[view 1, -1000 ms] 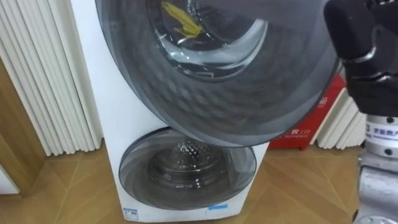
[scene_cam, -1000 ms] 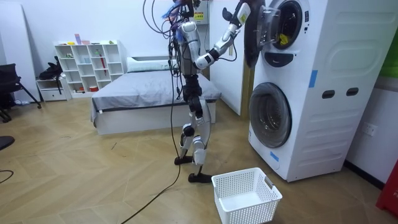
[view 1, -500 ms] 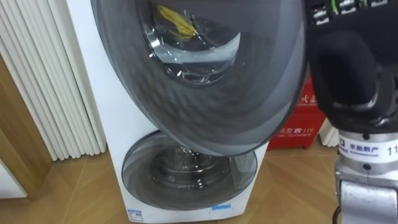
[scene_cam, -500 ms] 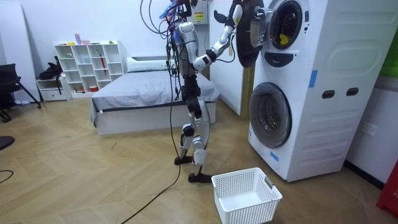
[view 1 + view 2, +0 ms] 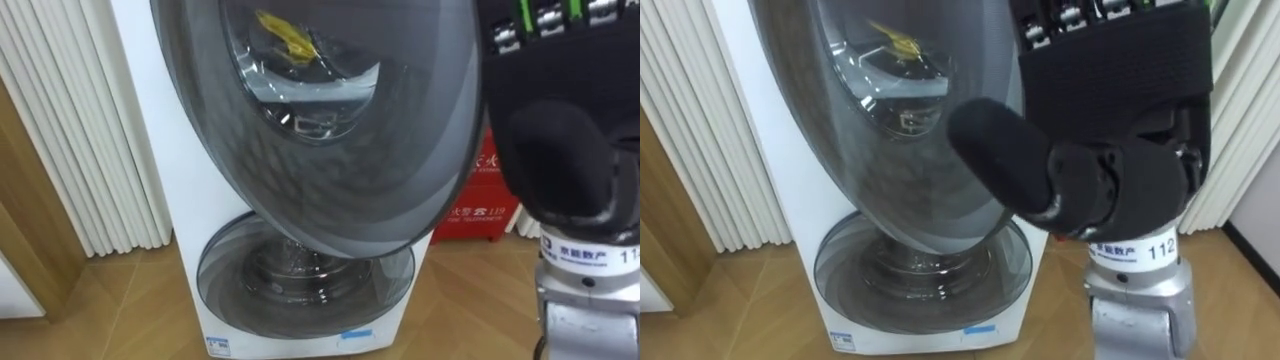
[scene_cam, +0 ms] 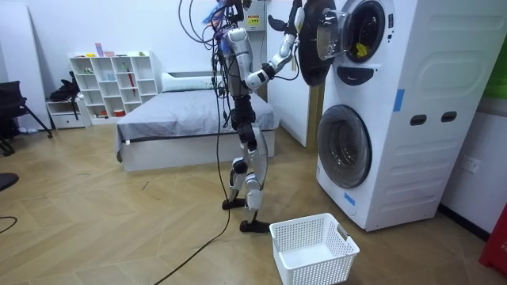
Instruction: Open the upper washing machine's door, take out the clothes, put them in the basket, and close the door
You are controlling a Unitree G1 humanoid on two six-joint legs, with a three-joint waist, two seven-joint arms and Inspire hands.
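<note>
Bedroom corner, stacked washing machine: my right hand, fingers straight, holding nothing, is swinging the upper door wider than a second ago. Yellow garment is lying just inside the drum, nearly reachable.

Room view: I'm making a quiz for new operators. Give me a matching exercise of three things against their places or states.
1. round dark-glass upper door
2. yellow cloth
3. white plastic lattice basket

a. on the wooden floor
b. standing open
c. inside the upper drum

Pairs: 1-b; 2-c; 3-a.
</note>
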